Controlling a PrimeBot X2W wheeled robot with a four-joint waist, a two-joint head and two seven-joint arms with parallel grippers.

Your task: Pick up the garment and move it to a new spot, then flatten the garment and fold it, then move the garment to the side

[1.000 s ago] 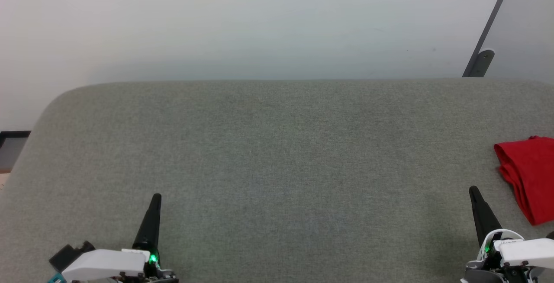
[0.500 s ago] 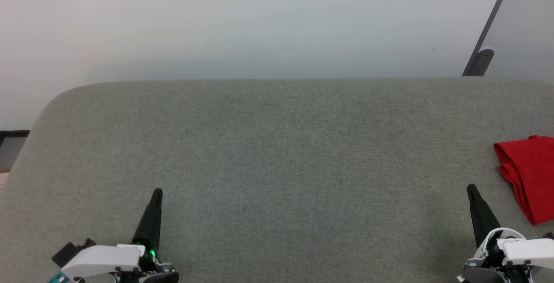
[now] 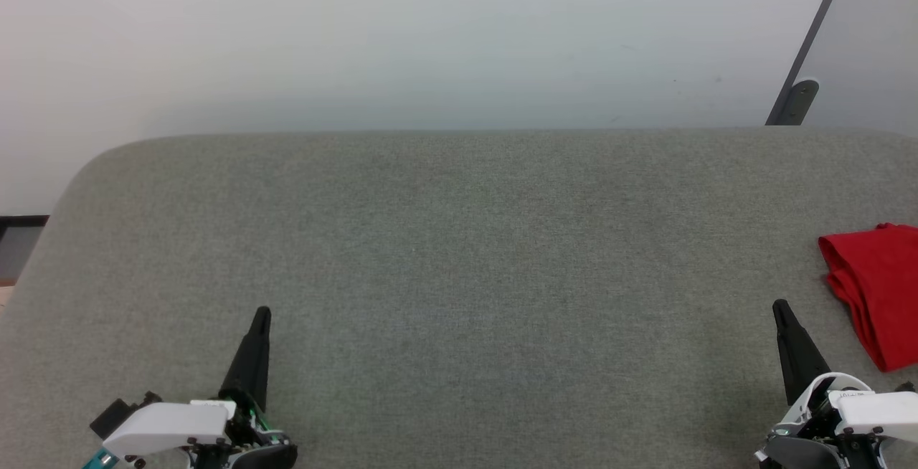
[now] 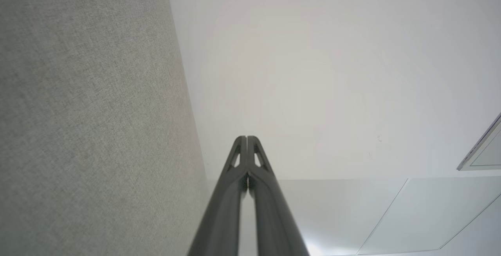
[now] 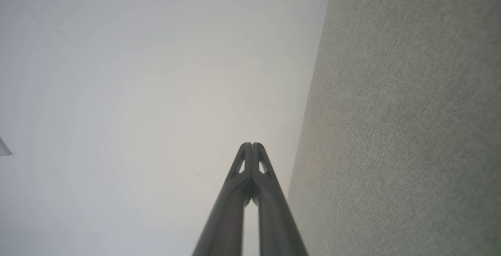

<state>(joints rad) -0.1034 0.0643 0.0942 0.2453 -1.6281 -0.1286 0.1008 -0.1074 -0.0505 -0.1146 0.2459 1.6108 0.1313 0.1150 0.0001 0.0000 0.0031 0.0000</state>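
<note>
We see the garment (image 3: pixel 878 290) at the far right of the head view, lying on the grey cloth-covered surface (image 3: pixel 459 254), its right part cut off by the picture's edge. What shows of it is a compact red bundle, folded over on itself rather than spread flat. Its upper left corner is angular. Along the left side, running down toward a point at the bottom, we make out several stacked edges of cloth with darker creases between the layers. The fabric looks soft and matte, a plain strong red across the part in view. We cannot tell how far it goes beyond the frame.

The right gripper (image 3: pixel 779 306) stands at the lower right, near the garment but apart from it. The bundle lies to its right and a little farther from the robot. Its two dark fingers are pressed together into one thin spike, with nothing between them. In the right wrist view the fingers (image 5: pixel 270 217) meet at the tips, with the surface along that view's right side and a pale wall (image 5: pixel 137 91) on its left.

The left gripper (image 3: pixel 262 313) is at the lower left, well apart from the garment, across the width of the surface. It too is closed tip to tip and holds nothing. The left wrist view shows its tips touching, with the surface on that view's left.
</note>
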